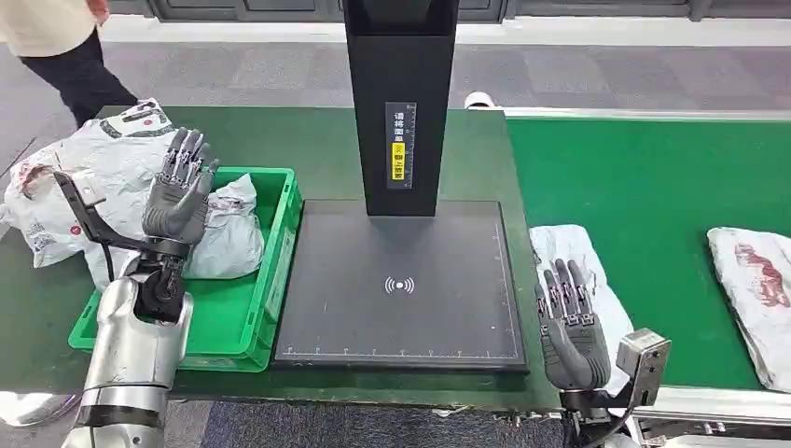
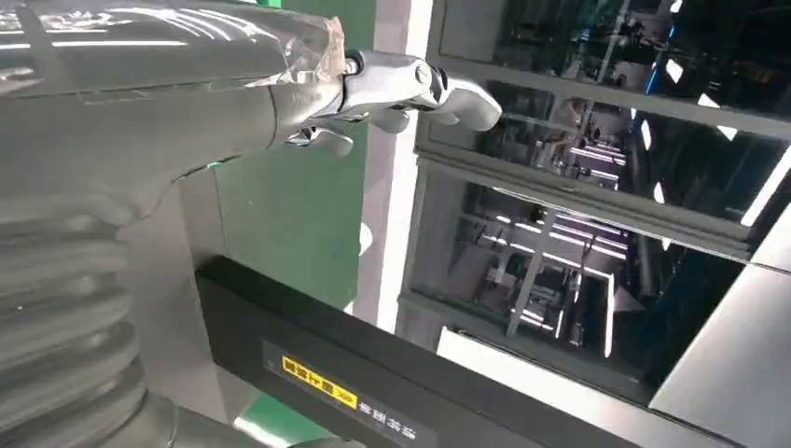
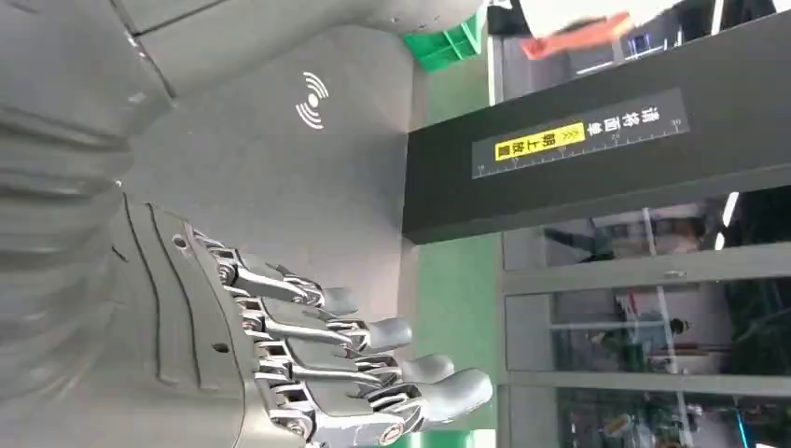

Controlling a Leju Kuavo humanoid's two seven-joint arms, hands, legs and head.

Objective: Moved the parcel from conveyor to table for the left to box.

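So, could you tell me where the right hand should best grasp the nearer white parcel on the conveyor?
Probably from above: the white parcel lies flat, just ahead of the right hand. Its near end is hidden by the hand, so gather the visible soft middle.

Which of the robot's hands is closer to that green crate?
Left. The left hand is raised over the green crate, while the right hand is to the right of the black scanner pad, beside the conveyor.

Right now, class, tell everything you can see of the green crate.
The green crate is a shallow plastic tray with a raised rim. It sits upright on the green table, against the left edge of the black scanner base. Crumpled white parcels lie in it. The left hand hovers above, open.
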